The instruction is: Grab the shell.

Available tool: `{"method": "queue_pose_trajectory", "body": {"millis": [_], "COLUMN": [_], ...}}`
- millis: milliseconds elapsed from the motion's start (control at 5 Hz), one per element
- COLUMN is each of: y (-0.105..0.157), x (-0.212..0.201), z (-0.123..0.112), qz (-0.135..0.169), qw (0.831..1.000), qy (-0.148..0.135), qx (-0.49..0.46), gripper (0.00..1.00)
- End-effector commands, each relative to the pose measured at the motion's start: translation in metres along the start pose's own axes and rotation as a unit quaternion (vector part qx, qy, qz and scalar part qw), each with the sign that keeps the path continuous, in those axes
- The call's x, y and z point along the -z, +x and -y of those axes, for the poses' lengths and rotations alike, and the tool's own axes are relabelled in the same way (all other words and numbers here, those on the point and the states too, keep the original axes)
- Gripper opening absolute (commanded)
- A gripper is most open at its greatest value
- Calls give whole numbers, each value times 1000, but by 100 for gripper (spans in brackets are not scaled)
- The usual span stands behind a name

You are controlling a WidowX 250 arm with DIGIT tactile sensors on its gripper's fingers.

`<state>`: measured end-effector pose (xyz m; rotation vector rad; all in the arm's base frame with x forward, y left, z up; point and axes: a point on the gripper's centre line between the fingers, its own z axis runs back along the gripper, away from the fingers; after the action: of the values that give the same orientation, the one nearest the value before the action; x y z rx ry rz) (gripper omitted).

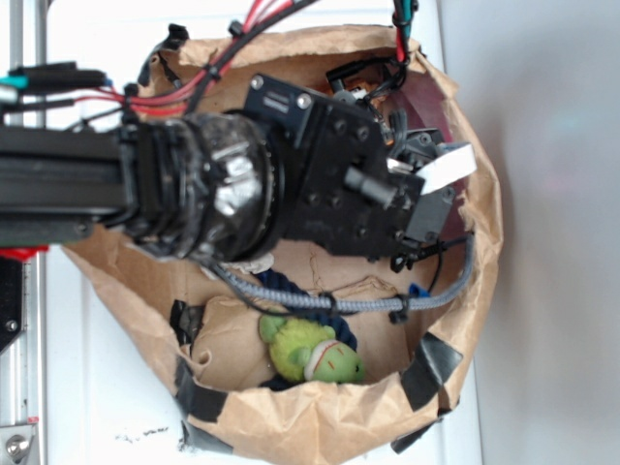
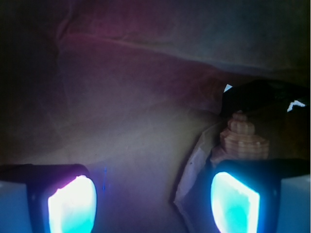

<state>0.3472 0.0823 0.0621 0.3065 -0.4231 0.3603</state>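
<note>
A black robot arm reaches from the left into a wide, crumpled brown paper bag point(image 1: 291, 426) patched with black tape, which sits on a white tabletop point(image 1: 97, 387). The arm's bulk hides most of the bag's interior from the room view. Its end effector point(image 1: 441, 189) points toward the bag's far right side, a white fingertip pad catching the light.

The wrist camera looks out between the end effector's two fingers point(image 2: 73, 204), which glow pale blue at the bottom corners of the frame and stand wide apart with nothing between them, so the end effector is released and empty.

The shell point(image 2: 240, 138) shows in the wrist view as a ribbed, tan, stepped spiral, just above and behind the right-hand finger, against a fold of the paper bag. It lies off to the side of the gap, not between the fingers. It cannot be made out with certainty in the room view.

A green plush toy point(image 1: 310, 354) lies near the bag's front edge, well apart from the end effector.

By my judgement, the approach is partly made: the arm is inside the bag and near the shell. Lining up on the shell, closing on it and lifting are all left to do.
</note>
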Motion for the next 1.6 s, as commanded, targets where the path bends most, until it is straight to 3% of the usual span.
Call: {"method": "queue_pose_trajectory", "body": {"millis": [0,200,400,800,1200,1400], "y": [8,15,18,13,13,15], "x": [-38,-42,-51,-30,-6,5], "z": [-32,-48,-69,-67,-41,-33], "qz": [-3,-45,-53,-22,32,57], "qw": [999,996,992,996,997,995], "qy": [-45,-74,-114,-84,-59,-63], "qx": [7,8,7,-4,-41,-47], "gripper": [100,100,100,100,100,100]}}
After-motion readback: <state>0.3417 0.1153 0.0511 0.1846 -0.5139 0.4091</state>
